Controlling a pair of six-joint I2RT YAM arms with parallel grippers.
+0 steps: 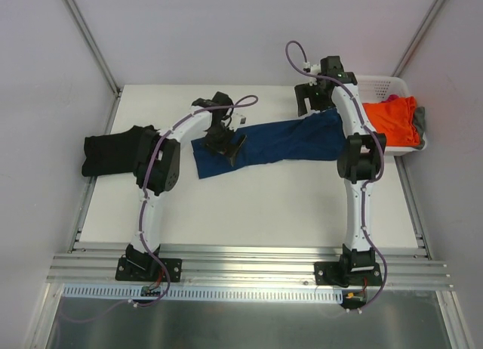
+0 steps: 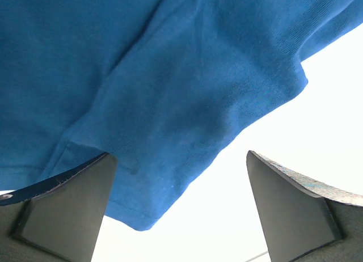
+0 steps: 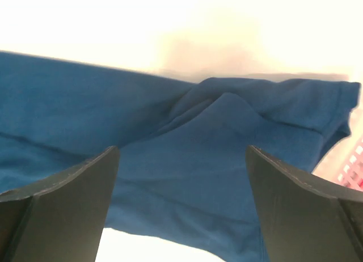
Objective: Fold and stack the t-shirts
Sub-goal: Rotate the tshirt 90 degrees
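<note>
The navy blue shirt [image 1: 279,141] lies stretched in a long band across the middle of the table [image 1: 264,213], seemingly only part folded. Both claws are released, jaws wide: the left gripper [image 1: 226,145] hangs over its left end, the right gripper [image 1: 311,100] over its right end. 1 black shirt [image 1: 109,152] sits at the left edge, possibly done; the orange shirt [image 1: 389,118] and others fill the basket [image 1: 392,84], so most work remains

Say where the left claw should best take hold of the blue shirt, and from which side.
Probably the loose corner at the left end of the blue shirt, from straight above: the cloth lies flat on the table, and that corner shows free between the open fingers of the left claw.
</note>
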